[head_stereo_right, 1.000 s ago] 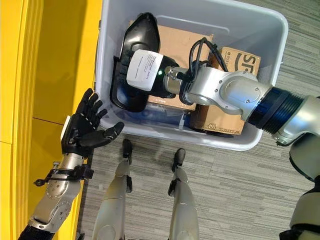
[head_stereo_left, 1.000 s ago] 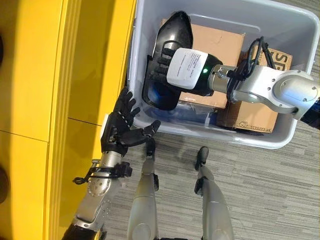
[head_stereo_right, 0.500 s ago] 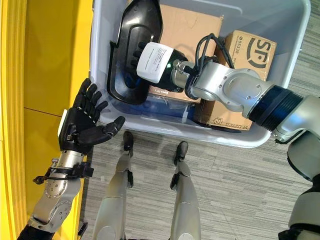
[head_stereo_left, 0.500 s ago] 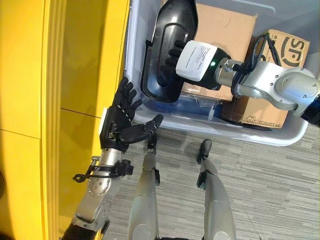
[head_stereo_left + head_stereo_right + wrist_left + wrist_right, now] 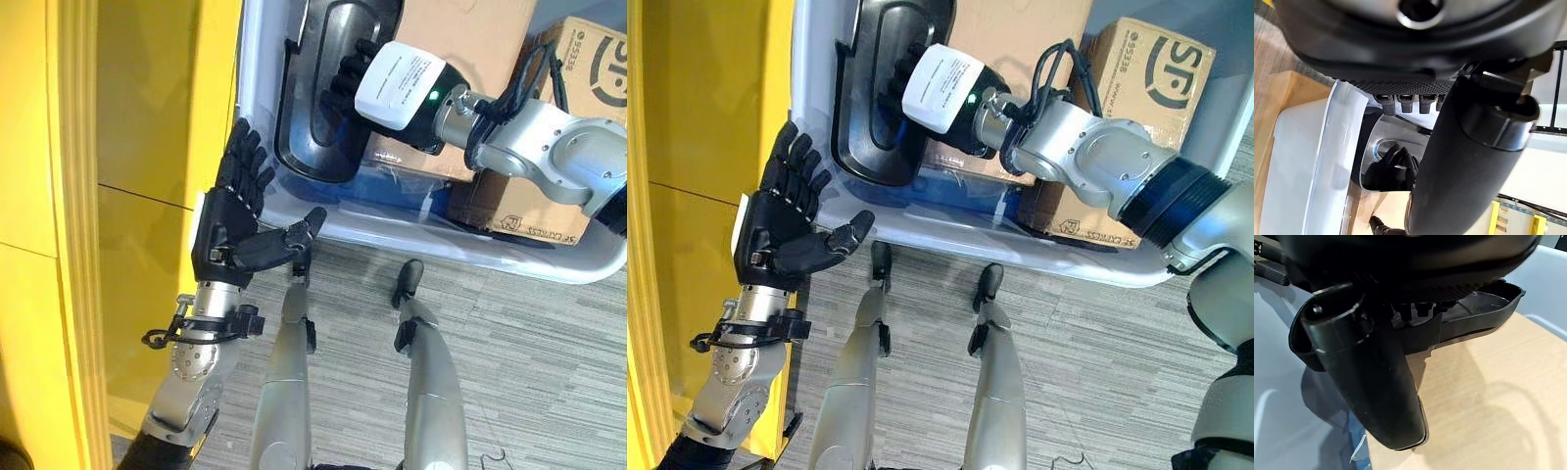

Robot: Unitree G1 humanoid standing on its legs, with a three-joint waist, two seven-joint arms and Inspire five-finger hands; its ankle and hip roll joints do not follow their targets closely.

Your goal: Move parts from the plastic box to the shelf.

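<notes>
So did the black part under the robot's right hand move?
No. The black part, under the right hand, still lies inside the plastic box, beside the cardboard box.

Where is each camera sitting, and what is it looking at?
Left eye view: on the head, looking down at the plastic box, the black part and both arms; the left hand is open beside the box.
Right eye view: beside it on the head, same scene; the right hand has its fingers open over the black part.
Left wrist view: on the left wrist, looking past its thumb into the box.
Right wrist view: on the right wrist, close on the black part over a cardboard box.
All share the black part.
</notes>
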